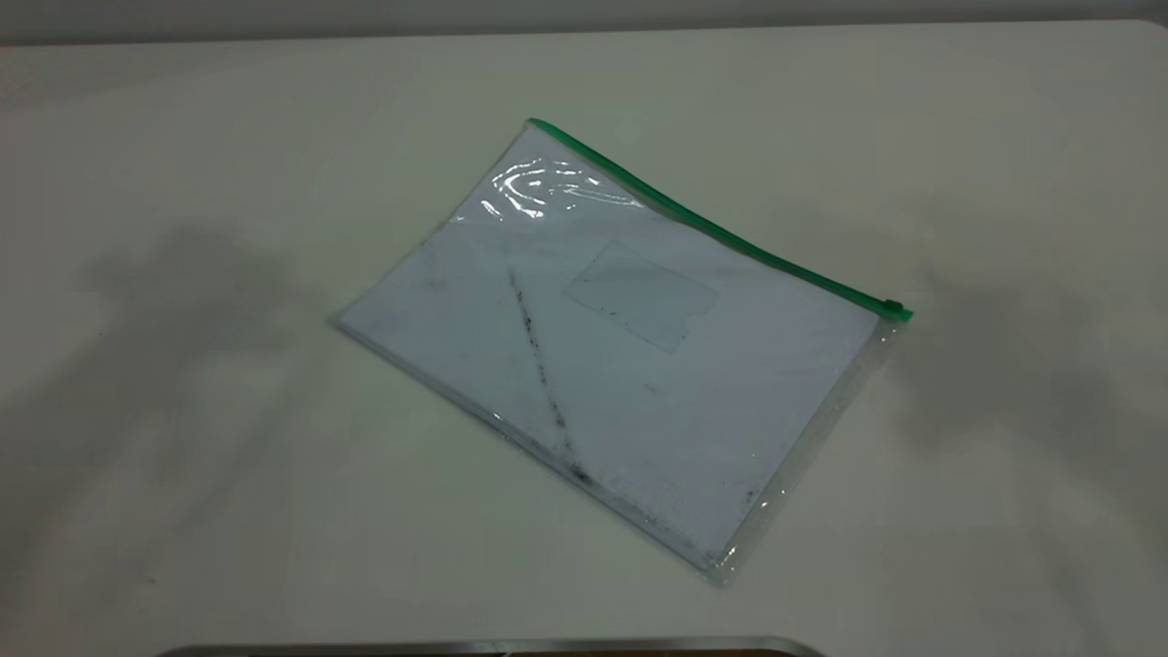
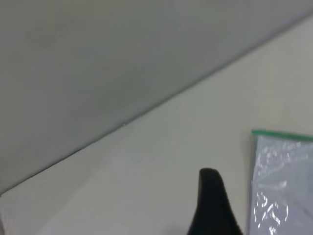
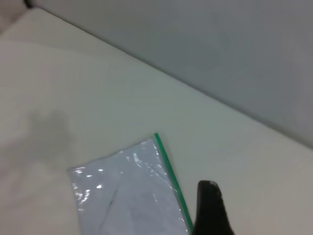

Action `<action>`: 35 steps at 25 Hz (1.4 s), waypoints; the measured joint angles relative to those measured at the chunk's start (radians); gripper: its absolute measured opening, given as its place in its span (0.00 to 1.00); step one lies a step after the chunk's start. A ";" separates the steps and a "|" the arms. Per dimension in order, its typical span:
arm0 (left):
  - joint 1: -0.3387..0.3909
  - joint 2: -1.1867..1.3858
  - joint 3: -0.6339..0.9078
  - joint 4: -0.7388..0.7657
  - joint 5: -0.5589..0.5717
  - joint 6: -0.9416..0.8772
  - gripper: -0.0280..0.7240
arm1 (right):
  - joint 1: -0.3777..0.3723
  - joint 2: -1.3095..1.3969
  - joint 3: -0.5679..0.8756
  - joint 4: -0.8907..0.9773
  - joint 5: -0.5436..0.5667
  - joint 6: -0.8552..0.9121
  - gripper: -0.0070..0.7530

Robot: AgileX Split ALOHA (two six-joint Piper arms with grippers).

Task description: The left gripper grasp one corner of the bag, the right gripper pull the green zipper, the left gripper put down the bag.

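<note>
The bag [image 1: 620, 365] lies flat on the white table, a clear pouch over a white sheet with a dark diagonal smudge. The green zipper [image 1: 712, 226] runs along its far long edge, with the slider tab [image 1: 892, 307] at the right end. The corner [image 1: 538, 125] with the green strip end is at the far left. Neither gripper shows in the exterior view. In the left wrist view my left gripper [image 2: 212, 205] hovers high above the table. In the right wrist view my right gripper [image 3: 210, 208] hovers high above the table too.
The table's far edge meets a grey wall [image 1: 584, 14]. A metal rim [image 1: 493, 647] shows at the near edge. Arm shadows fall on the table left and right of the bag.
</note>
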 joint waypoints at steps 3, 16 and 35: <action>0.000 -0.069 0.032 0.066 0.000 -0.086 0.81 | 0.000 -0.129 -0.003 0.015 0.072 0.019 0.74; 0.000 -0.633 0.691 0.168 0.000 -0.252 0.80 | 0.000 -0.756 0.631 0.097 0.077 0.037 0.74; 0.000 -1.309 1.331 0.145 0.000 -0.344 0.80 | 0.000 -1.274 1.180 -0.221 0.000 0.117 0.74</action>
